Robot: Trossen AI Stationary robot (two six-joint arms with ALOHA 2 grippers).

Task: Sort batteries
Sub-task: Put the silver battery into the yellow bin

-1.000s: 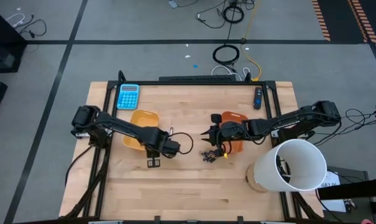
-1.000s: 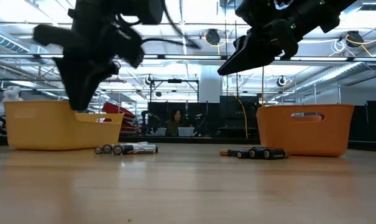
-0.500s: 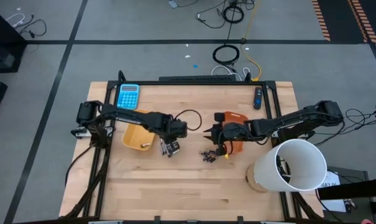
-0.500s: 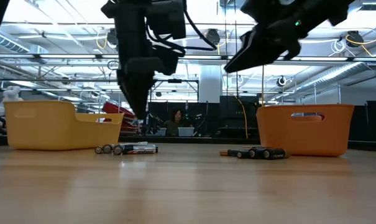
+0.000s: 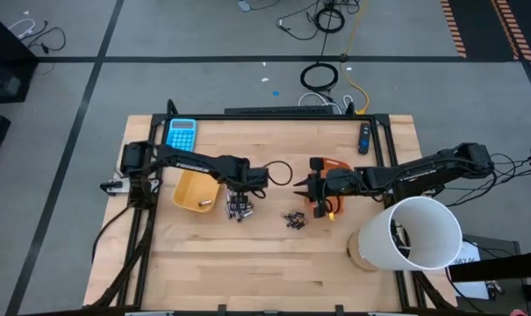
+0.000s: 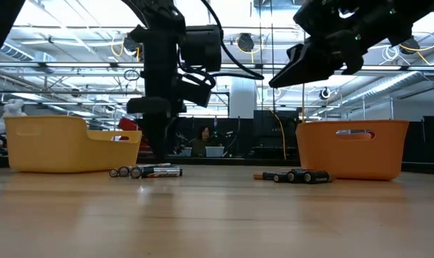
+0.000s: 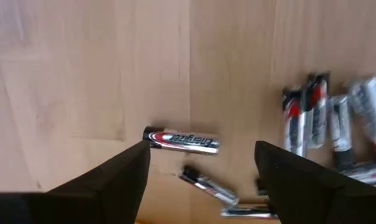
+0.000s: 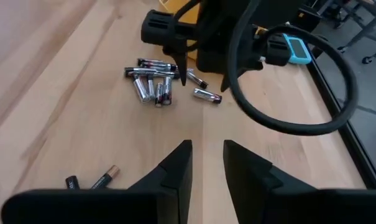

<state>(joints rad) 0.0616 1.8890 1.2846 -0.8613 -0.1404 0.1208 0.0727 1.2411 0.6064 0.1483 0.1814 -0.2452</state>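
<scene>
Near the middle of the table (image 5: 274, 263), the left gripper (image 5: 239, 207) hangs low over a cluster of silvery batteries (image 5: 239, 211), its dark fingers (image 7: 113, 177) spread wide apart with nothing between them. The left wrist view shows one battery (image 7: 181, 140) lying alone on the wood just ahead of those fingers, two more close by it, and a tight group of several lying side by side a little farther off. That cluster lies just beside the yellow tray (image 5: 197, 190), on the side toward the table's centre; in the low view the same batteries (image 6: 145, 171) rest on the wood close to the tray's front wall (image 6: 66, 147). A second, smaller heap of dark batteries (image 5: 293, 219) lies near the table's middle, just beside the orange tray (image 5: 333, 165), and shows in the low view as a short row (image 6: 295, 175) in front of that tray (image 6: 353, 147). The right gripper (image 5: 316, 190) hovers well above the wood beside the orange tray, its fingers (image 8: 175, 168) held a narrow gap apart and gripping nothing. A blue calculator (image 5: 181, 135) lies near the table's far left corner, a dark remote-like stick (image 5: 364, 137) near the far right edge, and a large white cylinder (image 5: 412, 233) stands at the near right corner.
</scene>
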